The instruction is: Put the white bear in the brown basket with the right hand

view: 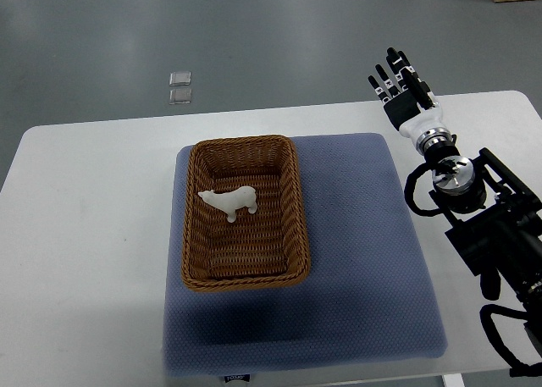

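The right robot hand [400, 86] is seen at the upper right, held over the far edge of the table [93, 234], its arm entering from the right edge of the picture. Its dark fingers [393, 69] are stretched out straight and slightly spread, pointing away from the robot, and nothing is held in them. Behind the hand, a white wrist section and a round metal joint are followed by the black links and cables of the arm [495, 226], which runs down along the right side.

The hand is well apart from the brown basket [292, 201], which is set on the left part of a blue-grey padded mat [364, 268]. The mat is spread over the middle of the white table. The basket is rectangular and woven, with its long sides running away from the robot.

The white bear [229, 201] is found inside the basket, on its woven floor, nearer the far half and toward the left wall. It is seen side-on, with its head toward the left.

Beyond the table, two small pale square objects [179, 86] are seen on the grey floor [254, 40], one just beside the other.
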You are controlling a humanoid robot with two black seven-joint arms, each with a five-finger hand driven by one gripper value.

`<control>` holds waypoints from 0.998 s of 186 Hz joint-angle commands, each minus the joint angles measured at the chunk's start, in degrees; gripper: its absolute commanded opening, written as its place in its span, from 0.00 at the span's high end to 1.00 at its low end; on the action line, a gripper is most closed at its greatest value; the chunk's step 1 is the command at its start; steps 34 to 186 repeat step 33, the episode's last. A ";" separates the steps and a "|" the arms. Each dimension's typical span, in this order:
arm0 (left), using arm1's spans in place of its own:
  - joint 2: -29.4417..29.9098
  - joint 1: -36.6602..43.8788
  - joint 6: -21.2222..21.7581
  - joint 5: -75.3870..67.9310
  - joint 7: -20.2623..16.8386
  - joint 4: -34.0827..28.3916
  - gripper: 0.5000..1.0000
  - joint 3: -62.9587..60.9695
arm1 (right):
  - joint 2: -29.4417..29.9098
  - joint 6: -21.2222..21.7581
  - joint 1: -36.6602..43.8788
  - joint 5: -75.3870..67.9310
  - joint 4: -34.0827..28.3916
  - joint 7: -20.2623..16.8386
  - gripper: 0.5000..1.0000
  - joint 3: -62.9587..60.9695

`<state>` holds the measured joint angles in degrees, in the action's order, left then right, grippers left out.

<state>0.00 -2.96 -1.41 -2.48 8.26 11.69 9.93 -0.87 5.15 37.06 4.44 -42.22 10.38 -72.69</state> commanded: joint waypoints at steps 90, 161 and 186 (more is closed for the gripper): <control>0.00 0.06 0.01 -0.06 0.00 0.00 0.00 0.00 | 0.25 0.30 -0.06 -2.95 0.12 0.52 0.16 0.45; 0.00 0.06 0.01 -0.06 0.00 0.00 0.00 0.00 | 0.25 0.30 -0.06 -2.95 0.12 0.52 0.16 0.45; 0.00 0.06 0.01 -0.06 0.00 0.00 0.00 0.00 | 0.25 0.30 -0.06 -2.95 0.12 0.52 0.16 0.45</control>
